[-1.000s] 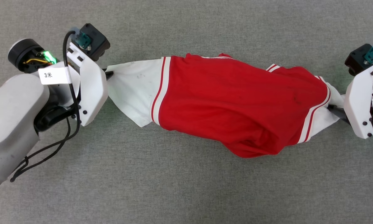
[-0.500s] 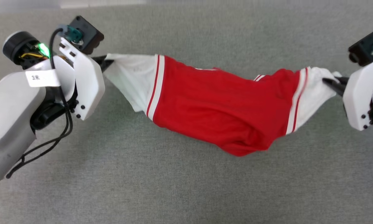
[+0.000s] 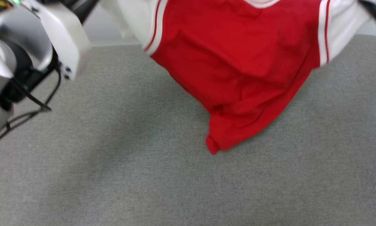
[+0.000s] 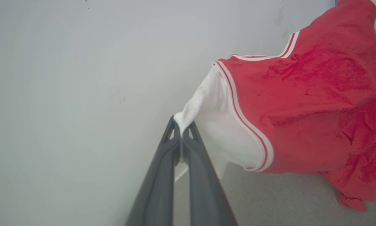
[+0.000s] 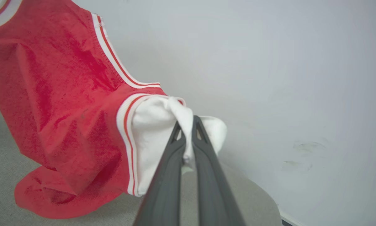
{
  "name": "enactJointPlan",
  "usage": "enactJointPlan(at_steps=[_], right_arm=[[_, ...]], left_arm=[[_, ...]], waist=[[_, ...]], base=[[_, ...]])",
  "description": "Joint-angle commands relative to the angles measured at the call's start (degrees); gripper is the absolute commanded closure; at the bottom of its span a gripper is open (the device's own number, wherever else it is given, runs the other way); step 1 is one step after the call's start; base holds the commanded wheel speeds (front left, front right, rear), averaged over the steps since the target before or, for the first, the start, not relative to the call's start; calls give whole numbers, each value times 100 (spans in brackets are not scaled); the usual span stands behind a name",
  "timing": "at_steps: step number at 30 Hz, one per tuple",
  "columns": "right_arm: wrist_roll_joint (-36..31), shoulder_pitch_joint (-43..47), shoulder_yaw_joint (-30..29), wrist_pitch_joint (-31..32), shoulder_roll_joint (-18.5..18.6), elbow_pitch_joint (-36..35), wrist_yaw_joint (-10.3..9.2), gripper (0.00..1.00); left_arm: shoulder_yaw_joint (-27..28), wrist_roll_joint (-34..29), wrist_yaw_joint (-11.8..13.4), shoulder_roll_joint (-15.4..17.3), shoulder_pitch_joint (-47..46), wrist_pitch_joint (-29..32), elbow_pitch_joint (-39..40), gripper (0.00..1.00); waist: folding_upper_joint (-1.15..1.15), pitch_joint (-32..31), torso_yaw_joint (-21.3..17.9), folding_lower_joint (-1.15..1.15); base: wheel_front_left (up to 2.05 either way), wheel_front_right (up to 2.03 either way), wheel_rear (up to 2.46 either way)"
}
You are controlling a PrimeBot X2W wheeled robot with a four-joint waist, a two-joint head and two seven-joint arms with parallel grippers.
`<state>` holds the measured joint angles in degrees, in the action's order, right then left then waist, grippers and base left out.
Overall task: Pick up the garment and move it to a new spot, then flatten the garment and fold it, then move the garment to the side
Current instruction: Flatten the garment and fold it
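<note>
The garment [image 3: 238, 53] is a red jersey with white sleeves and red-and-white striped trim; it hangs stretched between my two grippers above the grey table [image 3: 144, 175]. Its red lower part droops down toward the table. In the left wrist view my left gripper [image 4: 182, 125] is shut on the tip of one white sleeve [image 4: 219, 125]. In the right wrist view my right gripper [image 5: 186, 123] is shut on the bunched other white sleeve [image 5: 153, 131]. The left arm's white housing [image 3: 59, 40] sits at the head view's upper left. The lettering is hidden.
The table's grey fabric surface spreads below and in front of the hanging jersey. A pale wall [image 4: 81, 94] stands just behind the table's far edge, close to both grippers.
Both grippers have risen with the sleeves, lifting the garment off the table so it hangs. The right gripper closed on its sleeve. The head view has shifted as well.
</note>
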<state>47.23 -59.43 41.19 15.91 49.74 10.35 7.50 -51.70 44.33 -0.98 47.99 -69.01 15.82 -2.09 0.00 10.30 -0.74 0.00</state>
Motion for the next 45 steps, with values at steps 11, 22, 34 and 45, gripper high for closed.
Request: enactJointPlan(at_steps=[11,22,34,45], right_arm=[[-912,-1509,-270,348,-665,463,-3,100],[-1681,-3402,-202,252,-1225,1626,-3,100],[-2103,-4840,94,-356,-1691,2801,-3,100],[-1578,-3879,706,-1170,-2015,3524,-3,100]], left_arm=[[270,-326,-228,-677,-1460,-182,-862,100],[492,-778,-391,-1253,-3001,-795,-2294,100],[727,-897,-380,-1531,-3911,-1464,-3169,100],[554,-718,-199,-1630,-2665,-1996,-3338,100]], waist=[[0,503,90,0],[0,1555,180,0],[0,2367,376,0],[0,2318,378,0]], base=[[0,0,0],[0,0,0],[0,0,0],[0,0,0]])
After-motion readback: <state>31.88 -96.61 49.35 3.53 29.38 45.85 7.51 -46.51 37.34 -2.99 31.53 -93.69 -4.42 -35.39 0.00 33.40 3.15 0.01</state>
